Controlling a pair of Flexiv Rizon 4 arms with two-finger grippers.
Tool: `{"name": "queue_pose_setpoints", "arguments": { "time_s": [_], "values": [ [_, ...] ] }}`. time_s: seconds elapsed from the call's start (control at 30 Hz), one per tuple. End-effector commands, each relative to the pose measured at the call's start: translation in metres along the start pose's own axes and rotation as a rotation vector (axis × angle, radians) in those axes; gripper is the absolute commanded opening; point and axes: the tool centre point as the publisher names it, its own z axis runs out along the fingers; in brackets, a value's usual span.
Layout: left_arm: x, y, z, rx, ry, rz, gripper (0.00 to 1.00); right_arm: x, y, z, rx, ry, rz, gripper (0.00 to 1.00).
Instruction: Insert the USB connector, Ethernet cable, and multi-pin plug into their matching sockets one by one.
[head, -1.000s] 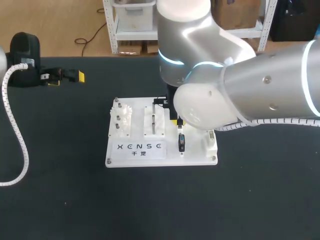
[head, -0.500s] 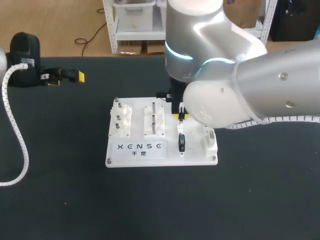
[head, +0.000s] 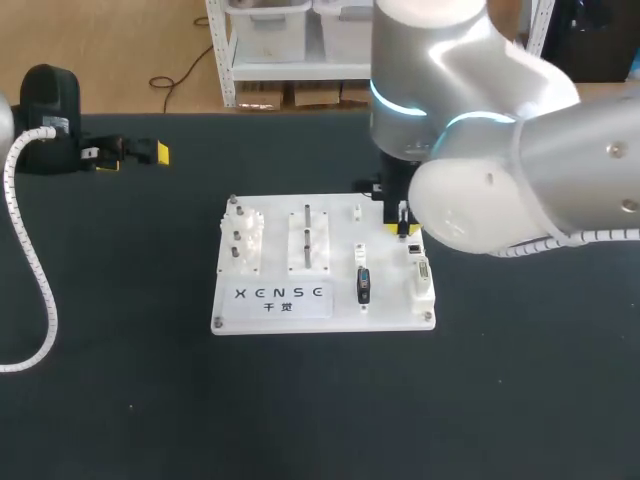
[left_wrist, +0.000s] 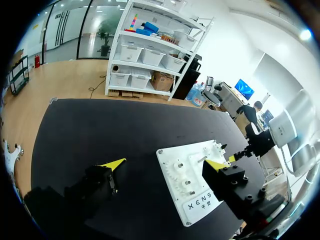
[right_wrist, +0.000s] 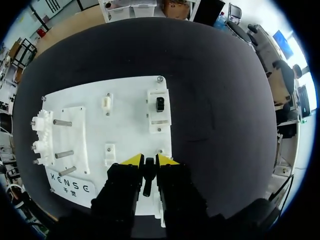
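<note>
A white socket board (head: 320, 300) lies mid-table. My right gripper (head: 405, 228) hangs over its right back part, behind the white socket block (head: 421, 280). In the right wrist view this gripper (right_wrist: 149, 161) is shut on a small black connector (right_wrist: 148, 175), which stands upright between the yellow tips. Ahead of it on the board (right_wrist: 125, 115) is the block with a black socket (right_wrist: 160, 104). Another black plug (head: 363, 285) stands in the board's front middle. My left gripper (head: 135, 152) rests far left at the table's back, open and empty (left_wrist: 165, 164).
The board's left part carries white gears and metal pegs (head: 243, 238), with three more pegs (head: 307, 235) in the middle. Two small white holders (right_wrist: 106, 102) (right_wrist: 110, 150) stand empty. Dark table surface surrounds the board on all sides.
My right arm has swung right, from over the board's middle to over its right side, carrying the black connector. The left arm has stayed put.
</note>
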Motion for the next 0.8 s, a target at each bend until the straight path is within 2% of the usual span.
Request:
{"name": "queue_pose_setpoints", "arguments": {
  "time_s": [0.03, 0.43, 0.8],
  "values": [
    [0.000, 0.000, 0.000, 0.000, 0.000, 0.000, 1.00, 0.003, -0.007, 0.000, -0.004, -0.006, 0.003, 0.00],
    [0.000, 0.000, 0.000, 0.000, 0.000, 0.000, 1.00, 0.005, -0.018, 0.007, 0.018, 0.008, 0.011, 0.00],
    [0.000, 0.000, 0.000, 0.000, 0.000, 0.000, 1.00, 0.006, -0.014, 0.009, 0.014, 0.020, 0.017, 0.00]
  ]
}}
